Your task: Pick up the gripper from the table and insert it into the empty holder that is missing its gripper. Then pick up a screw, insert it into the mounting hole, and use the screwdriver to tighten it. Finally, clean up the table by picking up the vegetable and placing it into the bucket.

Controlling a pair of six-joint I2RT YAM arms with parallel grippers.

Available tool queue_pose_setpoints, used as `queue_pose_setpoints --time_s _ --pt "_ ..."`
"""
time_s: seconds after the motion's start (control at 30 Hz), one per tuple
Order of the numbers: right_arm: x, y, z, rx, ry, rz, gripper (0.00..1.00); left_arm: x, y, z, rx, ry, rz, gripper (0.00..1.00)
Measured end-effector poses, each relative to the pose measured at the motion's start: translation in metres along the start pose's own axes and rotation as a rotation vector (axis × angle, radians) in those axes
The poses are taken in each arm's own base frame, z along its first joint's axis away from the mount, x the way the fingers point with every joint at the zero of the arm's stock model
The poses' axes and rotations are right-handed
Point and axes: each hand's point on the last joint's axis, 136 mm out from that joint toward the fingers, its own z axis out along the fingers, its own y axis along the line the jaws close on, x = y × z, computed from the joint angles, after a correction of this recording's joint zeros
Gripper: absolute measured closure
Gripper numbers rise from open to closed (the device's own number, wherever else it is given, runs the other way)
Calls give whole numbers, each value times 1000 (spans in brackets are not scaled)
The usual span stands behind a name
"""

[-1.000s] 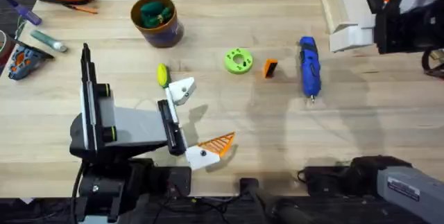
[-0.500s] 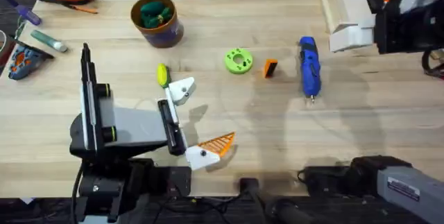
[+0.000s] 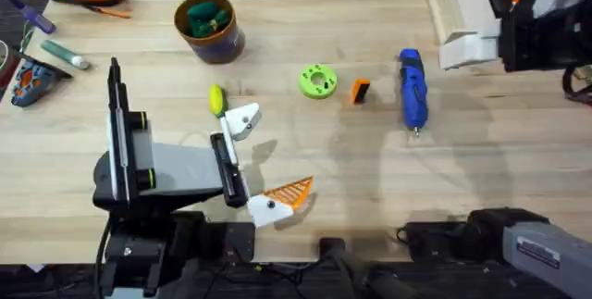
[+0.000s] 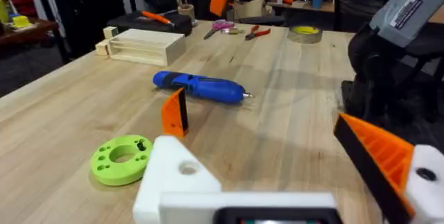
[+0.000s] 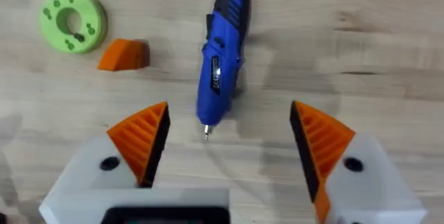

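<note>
Overhead, the table (image 3: 388, 169) carries the left arm (image 3: 148, 165) lying low at the near left. Its gripper (image 3: 264, 155) has jaws spread wide and holding nothing: one white mount bears an orange finger (image 3: 294, 191), while the holder (image 3: 242, 119) is bare. The wooden box (image 3: 458, 12) sits at the far right, just beside the right arm (image 3: 541, 17); whether anything lies inside it cannot be told. The bucket (image 3: 210, 28) stands at the far left-centre, with dark green lumps (image 3: 205, 17) inside. The screwdriver (image 3: 412, 88) lies right of centre, tip toward the near edge. In the right wrist view the right gripper (image 5: 229, 141) hangs above it, jaws wide and empty, the metal tip between the two orange fingers. The lime disc (image 3: 318, 81) lies mid-table, with the small orange gripper (image 3: 361, 91) between it and the screwdriver. The vegetable (image 3: 216, 100) rests on the wood just beside the holder.
</note>
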Motion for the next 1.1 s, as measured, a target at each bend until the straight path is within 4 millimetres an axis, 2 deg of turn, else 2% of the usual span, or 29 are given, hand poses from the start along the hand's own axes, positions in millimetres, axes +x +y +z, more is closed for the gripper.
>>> queue_pose_setpoints --time_s 0.2,0.3,0.63,0.97,1.1 --pt "0 3 0 -9 0 122 10 0 0 0 0 0 0 15" --pt "0 12 0 -24 1 166 10 0 0 0 0 0 0 14" --pt "9 80 1 -98 29 83 10 0 0 0 0 0 0 16" --pt "20 120 39 -84 188 1 10 0 0 0 0 0 0 15" --pt "19 127 45 -69 237 -16 10 0 0 0 0 0 0 16"
